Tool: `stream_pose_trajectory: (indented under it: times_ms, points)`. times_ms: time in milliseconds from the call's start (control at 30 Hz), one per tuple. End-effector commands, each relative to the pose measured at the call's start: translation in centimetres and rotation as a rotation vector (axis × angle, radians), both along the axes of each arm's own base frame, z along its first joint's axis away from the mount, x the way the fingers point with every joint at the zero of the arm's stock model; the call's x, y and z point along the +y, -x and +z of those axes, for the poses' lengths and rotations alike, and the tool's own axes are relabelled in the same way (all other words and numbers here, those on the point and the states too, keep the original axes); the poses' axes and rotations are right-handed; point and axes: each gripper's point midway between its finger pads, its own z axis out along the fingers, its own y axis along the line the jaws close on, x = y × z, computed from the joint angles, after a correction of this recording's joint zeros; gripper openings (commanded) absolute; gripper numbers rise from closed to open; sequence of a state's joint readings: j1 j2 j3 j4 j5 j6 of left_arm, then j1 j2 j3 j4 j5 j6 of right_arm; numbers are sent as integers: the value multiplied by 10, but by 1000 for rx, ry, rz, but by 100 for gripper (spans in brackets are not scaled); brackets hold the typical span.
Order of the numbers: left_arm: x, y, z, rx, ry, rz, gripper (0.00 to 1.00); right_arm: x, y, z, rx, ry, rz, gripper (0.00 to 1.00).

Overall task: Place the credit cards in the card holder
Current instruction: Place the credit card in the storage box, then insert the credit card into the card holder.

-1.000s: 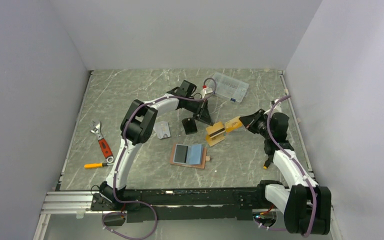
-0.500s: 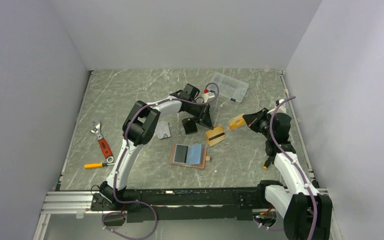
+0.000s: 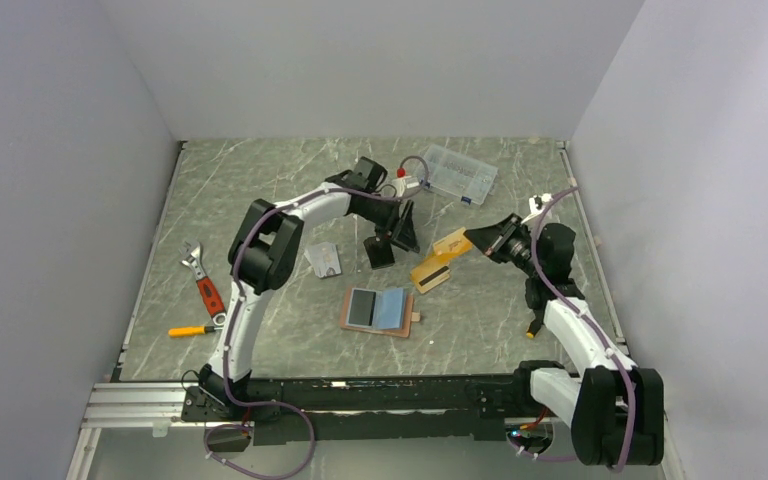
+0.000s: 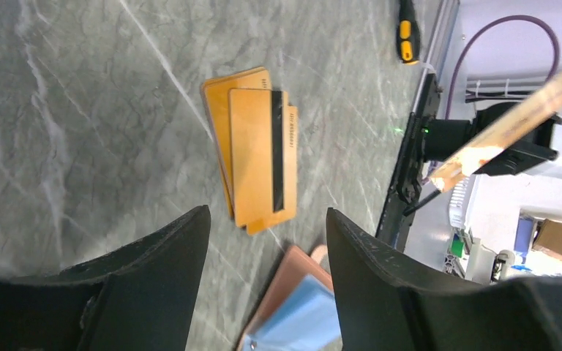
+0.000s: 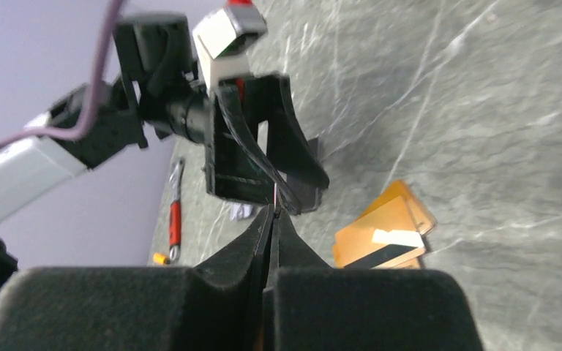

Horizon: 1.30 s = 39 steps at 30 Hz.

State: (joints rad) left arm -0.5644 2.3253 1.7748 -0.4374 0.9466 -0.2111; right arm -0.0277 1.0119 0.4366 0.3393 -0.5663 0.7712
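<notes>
My left gripper (image 3: 401,228) (image 4: 267,217) hovers open over the table with nothing between its fingers. Just beyond it lies a fanned stack of orange-gold credit cards (image 4: 258,162) (image 3: 430,272), black stripe up. The tan card holder (image 3: 378,310) (image 4: 301,306) lies open, its blue-grey pockets facing up. My right gripper (image 3: 482,241) (image 5: 273,213) is shut on one orange card (image 3: 452,243) (image 4: 511,117), held in the air right of the left gripper and seen edge-on in the right wrist view. A pale silver card (image 3: 324,260) lies left of the stack.
A small black rectangle (image 3: 379,251) lies under the left wrist. A clear plastic box (image 3: 461,173) sits at the back. A red-handled wrench (image 3: 201,280) and a yellow screwdriver (image 3: 196,330) lie at the left; another screwdriver (image 3: 535,324) lies by the right arm.
The left gripper's jaws have gone from shut to open and it has drawn back slightly. The right gripper has carried its orange card leftward, closer to the left gripper.
</notes>
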Motion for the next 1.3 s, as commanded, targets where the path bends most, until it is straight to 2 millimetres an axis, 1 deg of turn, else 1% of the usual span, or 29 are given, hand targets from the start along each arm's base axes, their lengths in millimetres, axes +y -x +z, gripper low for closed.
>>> stream_pose_trajectory:
  times_ms: [0,67,133,200,267,367,500,567,667,767,933,1033,1133,1267]
  points:
    - [11,0,95,-183,143,-73,65,37,9,25,-103,-32,197,0]
    - [18,1,118,-226,189,-98,66,55,11,30,-118,-29,274,0]
    - [23,6,135,-227,246,-136,65,74,15,34,-126,-24,362,0]
    - [29,15,148,-218,313,-188,63,92,18,37,-126,-20,438,0]
    - [33,25,153,-217,346,-221,62,103,20,44,-146,-17,480,0]
    - [40,39,155,-212,369,-252,62,114,21,57,-177,-10,524,0]
    - [49,55,156,-196,373,-288,61,125,24,68,-199,-5,578,0]
    - [52,61,157,-197,376,-302,60,130,27,73,-219,-5,612,0]
    - [55,68,158,-192,381,-313,56,134,29,76,-229,3,642,0]
    - [57,72,158,-189,383,-320,49,134,30,77,-234,8,649,0]
    - [60,78,157,-178,382,-334,28,134,30,79,-245,27,654,0]
    - [59,80,157,-174,389,-340,22,136,28,83,-253,29,659,0]
    - [56,83,158,-158,398,-345,18,143,26,84,-251,37,670,0]
    - [55,87,161,-125,423,-356,9,151,22,84,-242,34,666,0]
